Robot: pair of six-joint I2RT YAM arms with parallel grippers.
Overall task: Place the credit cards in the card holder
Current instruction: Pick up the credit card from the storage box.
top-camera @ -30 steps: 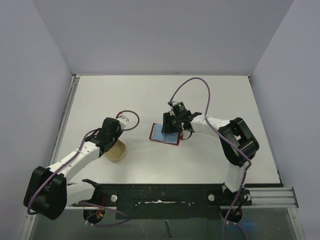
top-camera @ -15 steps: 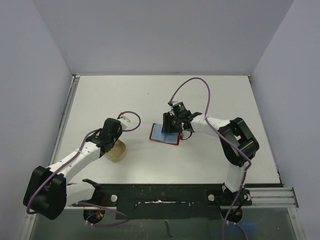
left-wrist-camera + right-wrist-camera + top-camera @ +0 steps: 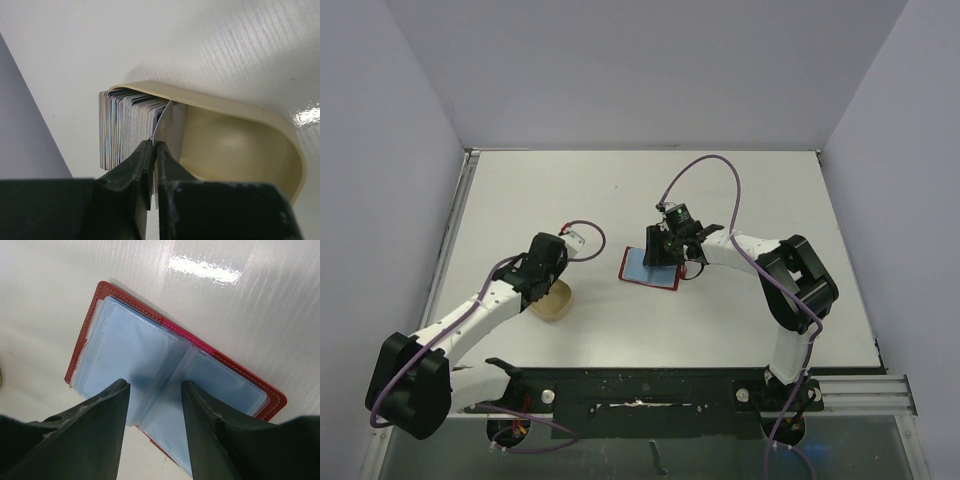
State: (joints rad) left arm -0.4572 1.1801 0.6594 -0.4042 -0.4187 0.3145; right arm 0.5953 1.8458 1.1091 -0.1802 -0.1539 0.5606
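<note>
1. None of the thin pale grey-blue credit cards (image 3: 125, 125) shows inside the small flat red folding card holder (image 3: 150, 352). Its clear blue sleeves (image 3: 127, 347) look empty to me.
2. The cards stand on edge, packed as a stack at one end of a tan oval dish (image 3: 240, 107) on the white table (image 3: 620, 190), beside my left arm (image 3: 480, 305).
3. My left jaws are drawn narrow, pinching the single end card (image 3: 164, 117) of that stack.
4. The holder lies spread flat near the table's centre. My right jaws stand wide just over it, holding nothing; whether they touch it I cannot tell.
5. I judge the task barely begun: the first card needs lifting, carrying and sliding in, then the rest.
</note>
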